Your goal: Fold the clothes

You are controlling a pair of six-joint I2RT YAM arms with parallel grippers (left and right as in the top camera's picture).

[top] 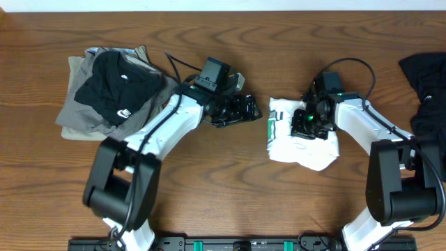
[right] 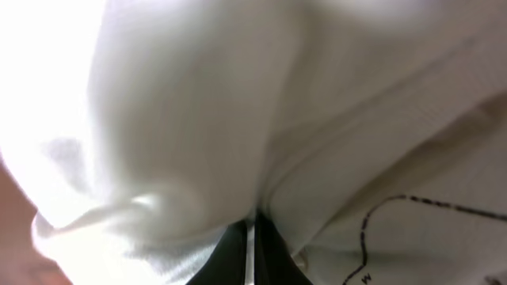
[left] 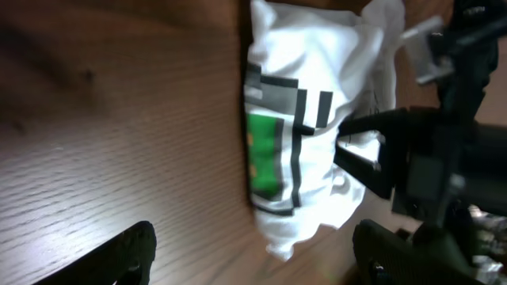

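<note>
So the white T-shirt [top: 306, 150] is already down to a small chunky bundle, sitting a bit right of the middle of the worktop [top: 230, 188]. It has a green and grey print [left: 265, 154] on its left edge. It looks lumpy rather than flat, so I'd say this fold is mostly done but needs a final tidy or press.

The right gripper [top: 306, 124] is right on top of the T-shirt. In its own camera the fingers are closed together with cloth bunching at the tips, so it looks like it's pinching a fold of the shirt. The left gripper [top: 245, 110] sits just to the left of the T-shirt, fingers spread wide with nothing between them, not touching the cloth as far as I can tell.

Well to the left of the T-shirt there's a stack of folded clothes [top: 80, 115], khaki and grey underneath and a black shirt [top: 115, 87] on top, so I'd count those as done. Far to the right of the T-shirt, at the edge of the worktop, a black garment [top: 426, 90] lies crumpled and looks untouched, so that one's left to do.

No bins or baskets anywhere, everything just lies on the wood.
</note>
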